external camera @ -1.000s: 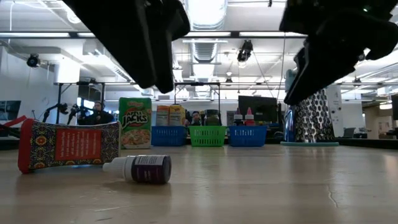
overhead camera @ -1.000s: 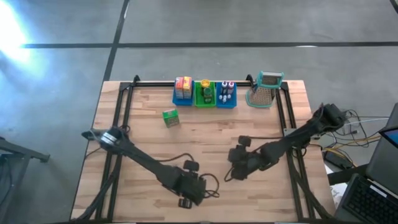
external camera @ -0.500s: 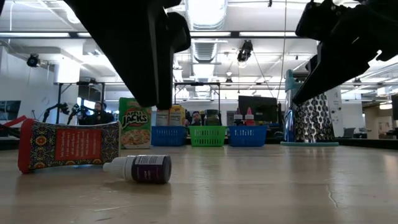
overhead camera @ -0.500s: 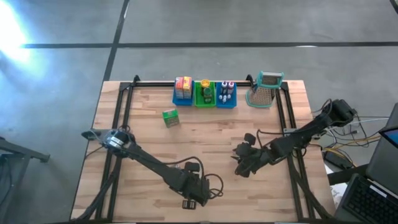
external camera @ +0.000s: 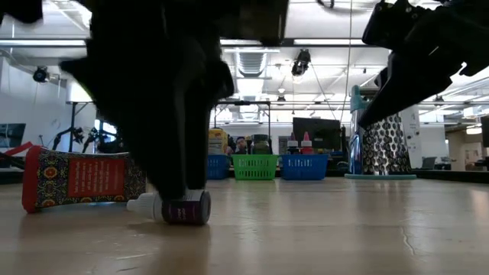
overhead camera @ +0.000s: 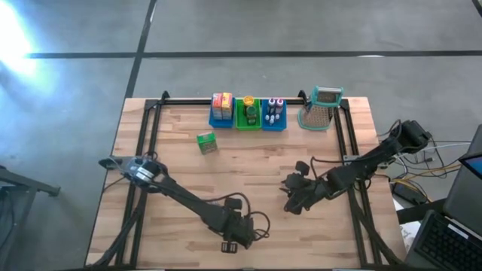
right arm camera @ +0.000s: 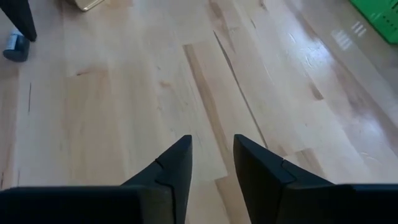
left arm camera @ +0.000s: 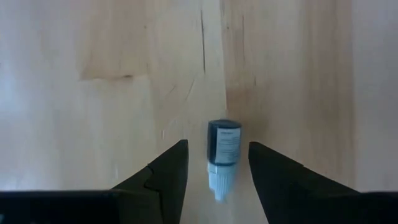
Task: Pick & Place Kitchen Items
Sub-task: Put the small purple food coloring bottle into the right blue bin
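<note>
The left gripper (left arm camera: 214,171) is hanging low over the near part of the table (overhead camera: 248,162). Its two fingers (left arm camera: 165,171) are standing apart, one on each side of a small purple bottle (left arm camera: 222,149). The bottle is lying on its side on the wood, with its white cap pointing back toward the gripper. The fingers are not squeezing it; there is a little gap on both sides. From the low view the bottle (external camera: 182,207) is showing just under the dark arm, and a red and dark packet (external camera: 80,179) is lying just beside it.

The right gripper (right arm camera: 211,165) is hanging above bare wood, well apart from the bottle. Its fingers are a little way open and are holding nothing.

At the far edge three bins are sitting in a row: a blue bin (overhead camera: 221,114) with boxes, a green bin (overhead camera: 248,119), and another blue bin (overhead camera: 274,119) with small bottles. A green box (overhead camera: 206,141) is standing near them. A grater (overhead camera: 322,108) is standing beside the bins.
</note>
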Robot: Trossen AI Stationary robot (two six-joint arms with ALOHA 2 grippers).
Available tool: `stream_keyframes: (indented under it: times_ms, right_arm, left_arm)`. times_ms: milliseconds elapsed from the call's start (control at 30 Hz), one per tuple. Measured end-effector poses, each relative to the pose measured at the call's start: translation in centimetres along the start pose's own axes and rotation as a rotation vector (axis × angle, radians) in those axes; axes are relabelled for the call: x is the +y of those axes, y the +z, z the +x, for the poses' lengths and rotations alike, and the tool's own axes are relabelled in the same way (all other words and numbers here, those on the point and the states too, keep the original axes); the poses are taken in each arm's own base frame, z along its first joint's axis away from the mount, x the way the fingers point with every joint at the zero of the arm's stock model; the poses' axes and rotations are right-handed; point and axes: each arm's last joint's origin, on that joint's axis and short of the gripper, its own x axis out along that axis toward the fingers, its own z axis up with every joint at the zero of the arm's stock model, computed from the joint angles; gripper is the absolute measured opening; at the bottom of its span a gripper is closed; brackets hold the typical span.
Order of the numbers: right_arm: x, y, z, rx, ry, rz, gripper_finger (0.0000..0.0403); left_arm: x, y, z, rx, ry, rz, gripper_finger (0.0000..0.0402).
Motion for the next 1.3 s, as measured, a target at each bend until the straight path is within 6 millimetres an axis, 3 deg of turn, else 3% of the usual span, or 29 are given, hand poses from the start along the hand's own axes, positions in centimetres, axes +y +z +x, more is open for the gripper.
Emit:
stream_keyframes:
  times_ms: [267, 567, 933, 1100, 1300]
  right_arm:
    - [0.0, 0.0, 0.0, -0.006, -0.005, 0.001, 0.0101]
    - [0.0, -0.1, 0.0, -0.008, -0.007, -0.01, 0.0081]
    - [0.0, -0.1, 0.1, -0.013, -0.005, -0.018, 0.0066]
    - [0.0, -0.1, 0.1, -0.012, -0.005, -0.023, 0.0078]
    - [0.2, -0.4, 0.2, -0.057, 0.021, -0.045, 0.0098]
  left_arm:
    - [-0.4, 0.3, 1.8, -0.013, -0.02, 0.026, 0.0174]
    - [-0.3, 0.1, 2.1, -0.009, -0.018, 0.017, 0.0171]
    - [-0.3, 0.1, 2.1, -0.007, -0.024, 0.021, 0.0092]
    - [-0.2, 0.3, 1.5, -0.036, 0.003, 0.039, 0.0086]
    - [0.2, 1.1, -1.7, -0.231, 0.194, 0.047, 0.0086]
